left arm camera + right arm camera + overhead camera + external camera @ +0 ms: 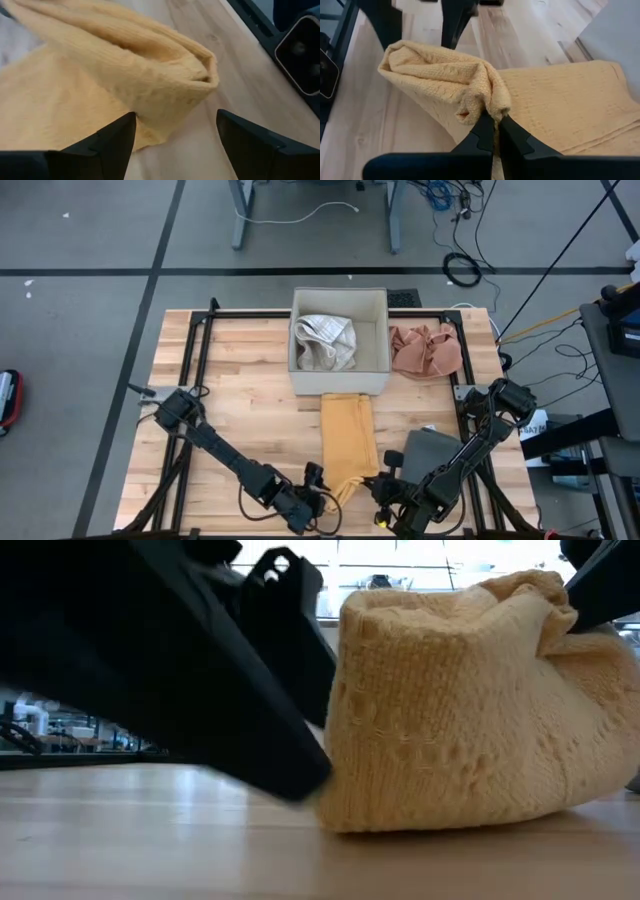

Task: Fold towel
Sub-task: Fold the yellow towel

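Towel (349,442) pinched at its near end by right gripper (495,131).
Left gripper (175,137) sits just beside the raised fold, fingers spread, holding nothing.

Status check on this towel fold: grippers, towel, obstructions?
Left gripper open at the yellow towel's near end, not gripping. Right gripper shut on the bunched corner. Nothing in the way.
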`<state>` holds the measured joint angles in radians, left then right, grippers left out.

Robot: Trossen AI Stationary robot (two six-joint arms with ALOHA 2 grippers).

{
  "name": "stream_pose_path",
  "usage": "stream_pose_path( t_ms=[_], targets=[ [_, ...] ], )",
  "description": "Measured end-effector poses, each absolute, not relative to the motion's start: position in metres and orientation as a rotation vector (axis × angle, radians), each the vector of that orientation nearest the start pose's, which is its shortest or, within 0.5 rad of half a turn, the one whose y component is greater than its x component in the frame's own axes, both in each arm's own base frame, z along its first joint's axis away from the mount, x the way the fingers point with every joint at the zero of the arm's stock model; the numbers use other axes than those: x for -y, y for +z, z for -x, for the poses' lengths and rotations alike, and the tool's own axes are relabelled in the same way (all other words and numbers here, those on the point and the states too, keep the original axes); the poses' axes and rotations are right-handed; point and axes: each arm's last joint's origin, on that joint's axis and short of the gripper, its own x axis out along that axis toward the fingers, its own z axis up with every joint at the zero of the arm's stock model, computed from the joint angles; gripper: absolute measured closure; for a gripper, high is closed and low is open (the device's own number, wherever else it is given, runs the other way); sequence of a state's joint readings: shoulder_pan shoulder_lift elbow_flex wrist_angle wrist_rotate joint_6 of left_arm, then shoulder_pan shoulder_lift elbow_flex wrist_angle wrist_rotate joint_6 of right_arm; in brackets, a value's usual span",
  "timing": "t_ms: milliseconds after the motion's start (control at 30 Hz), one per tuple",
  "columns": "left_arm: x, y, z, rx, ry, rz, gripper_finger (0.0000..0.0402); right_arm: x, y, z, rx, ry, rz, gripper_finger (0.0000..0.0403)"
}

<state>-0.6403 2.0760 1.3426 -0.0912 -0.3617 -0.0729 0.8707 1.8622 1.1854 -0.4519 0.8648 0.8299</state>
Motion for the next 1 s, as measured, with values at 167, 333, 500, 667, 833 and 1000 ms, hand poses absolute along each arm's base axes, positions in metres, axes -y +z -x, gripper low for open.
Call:
stream_pose_path(
  t_ms=[167,333,500,667,833,1000],
  targets=[
    [0.254,0.138,-0.360,-0.689,-0.168,-0.249,0.0117,-0.262,0.171,-0.250,-0.651,-0.283,0.066,0.0401],
    [0.257,0.145,-0.365,-0.581,-0.098,-0.170,0.0117,-0.259,0.171,-0.250,-0.659,-0.300,0.060,0.0401],
    [0.254,0.145,-0.365,-0.557,0.031,-0.151,0.0118,-0.258,0.170,-0.250,-0.661,-0.308,0.056,0.0401],
    [0.251,0.143,-0.363,-0.576,0.075,-0.169,0.0157,-0.257,0.170,-0.249,-0.667,-0.318,0.051,0.0401],
    [0.250,0.143,-0.363,-0.571,0.103,-0.198,0.0260,-0.257,0.169,-0.248,-0.673,-0.323,0.054,0.0401],
    [0.247,0.139,-0.360,-0.612,0.127,-0.253,0.0373,-0.258,0.169,-0.246,-0.682,-0.319,0.056,0.0401]
  ],
)
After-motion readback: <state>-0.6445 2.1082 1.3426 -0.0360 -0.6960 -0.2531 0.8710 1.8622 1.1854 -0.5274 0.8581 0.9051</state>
